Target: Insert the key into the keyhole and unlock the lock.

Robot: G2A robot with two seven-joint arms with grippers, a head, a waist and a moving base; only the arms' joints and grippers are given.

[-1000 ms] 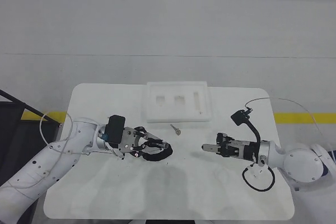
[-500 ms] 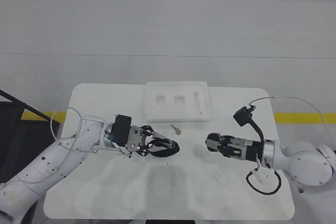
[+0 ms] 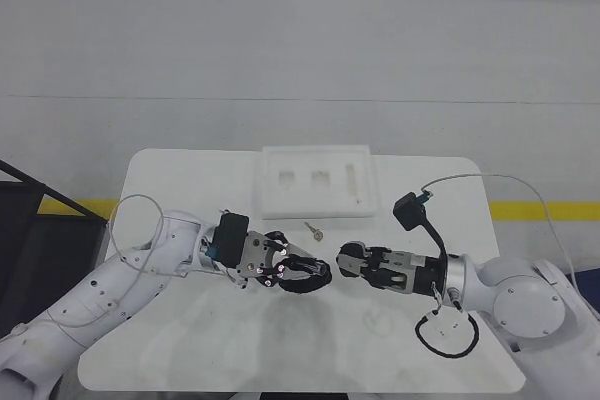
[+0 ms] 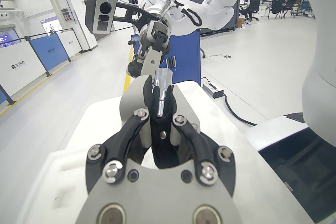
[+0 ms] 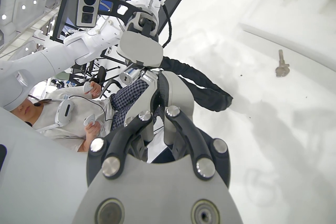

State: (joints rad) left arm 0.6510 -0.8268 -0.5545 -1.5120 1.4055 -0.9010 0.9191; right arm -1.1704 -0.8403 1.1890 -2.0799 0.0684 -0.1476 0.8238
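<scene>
My left gripper is shut on the lock's silver cylinder, which sticks out past its fingertips. The lock's black sleeved cable loops above the table. In the top view the left gripper and right gripper meet tip to tip above the table's middle. My right gripper is shut and empty, right beside the cylinder's keyhole face. The key lies loose on the table.
A white foam tray with shallow recesses sits at the table's far edge, just behind the loose key. The white table has open surface on both sides of the arms.
Both arms have moved toward each other over the table's middle. The gap between the lock and the right gripper's tips has closed to almost nothing.
</scene>
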